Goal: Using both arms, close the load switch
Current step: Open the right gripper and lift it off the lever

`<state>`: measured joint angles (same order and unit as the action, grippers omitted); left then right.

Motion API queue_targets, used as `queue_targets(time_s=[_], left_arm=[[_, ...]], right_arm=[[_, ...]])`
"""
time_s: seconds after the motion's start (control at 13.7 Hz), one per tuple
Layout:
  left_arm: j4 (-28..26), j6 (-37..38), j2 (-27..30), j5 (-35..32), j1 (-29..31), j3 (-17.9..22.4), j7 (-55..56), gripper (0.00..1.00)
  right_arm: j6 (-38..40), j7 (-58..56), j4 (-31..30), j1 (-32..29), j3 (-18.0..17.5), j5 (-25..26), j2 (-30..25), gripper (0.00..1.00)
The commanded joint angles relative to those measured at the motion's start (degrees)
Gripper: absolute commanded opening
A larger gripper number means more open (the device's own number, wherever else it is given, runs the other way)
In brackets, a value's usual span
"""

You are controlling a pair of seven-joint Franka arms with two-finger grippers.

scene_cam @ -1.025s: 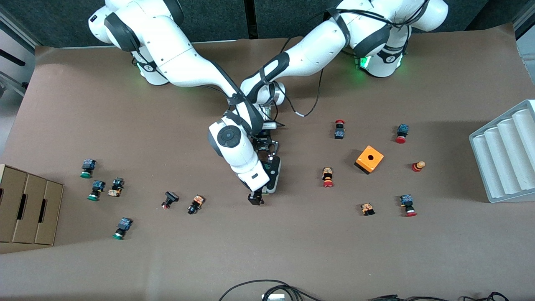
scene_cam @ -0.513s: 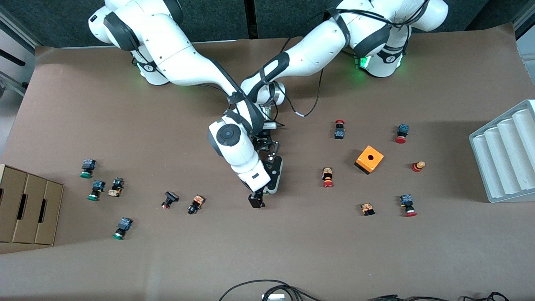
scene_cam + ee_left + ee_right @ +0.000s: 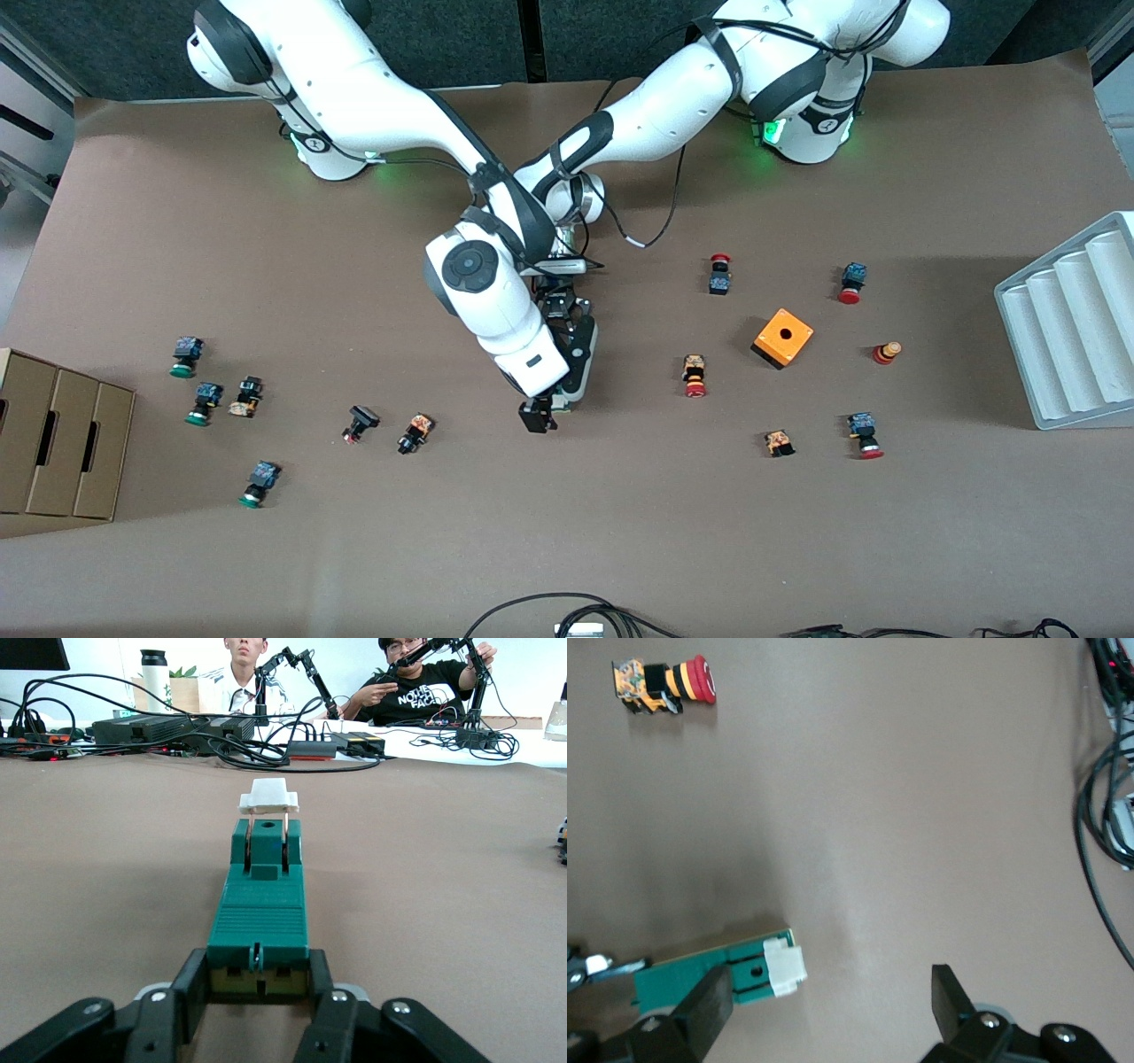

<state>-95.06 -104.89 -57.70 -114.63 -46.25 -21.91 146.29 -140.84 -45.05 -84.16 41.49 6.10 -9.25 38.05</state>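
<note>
The load switch [image 3: 259, 912] is a narrow dark-green block lying flat on the brown table near its middle. Its white lever [image 3: 268, 796] sits at the end away from my left gripper [image 3: 259, 979], which is shut on the block's other end with one finger on each side. In the front view the right arm covers most of the switch, and only its lever end [image 3: 560, 401] shows. My right gripper [image 3: 831, 997] hangs open over the lever end, with the white lever [image 3: 784, 964] beside one finger and touching neither. It appears in the front view as the gripper on the arm from the left.
Small red- and green-capped push buttons lie scattered toward both ends of the table. An orange cube [image 3: 783, 338] sits toward the left arm's end, with a white ridged tray [image 3: 1072, 328] at that edge. Cardboard boxes [image 3: 58, 443] stand at the right arm's end. Cables [image 3: 567, 611] lie along the nearest edge.
My right gripper has opened wide and its arm has drawn up and back a little from the lever end. The left gripper and the switch have stayed in place.
</note>
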Motion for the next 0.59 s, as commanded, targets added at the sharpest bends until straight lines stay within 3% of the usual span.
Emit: queue_targets(time_s=[0.0, 0.22, 0.51], left_arm=[[1.72, -1.20, -0.92, -1.04, 0.02, 0.82, 0.05, 0.99], [1.90, -1.28, -0.66, -0.42, 0.19, 0.64, -2.06, 1.00], [3.56, -1.46, -0.40, 3.60, -0.07, -0.67, -2.15, 1.00]], right_arm=[[2.58, -0.39, -0.57, -1.84, -0.30, -1.38, -1.93, 1.00], [6.78, -0.31, -0.48, -2.72, -0.30, -1.38, -4.90, 1.00], [18.82, 1.36, -0.22, -5.62, -0.30, -1.38, -12.72, 1.00]])
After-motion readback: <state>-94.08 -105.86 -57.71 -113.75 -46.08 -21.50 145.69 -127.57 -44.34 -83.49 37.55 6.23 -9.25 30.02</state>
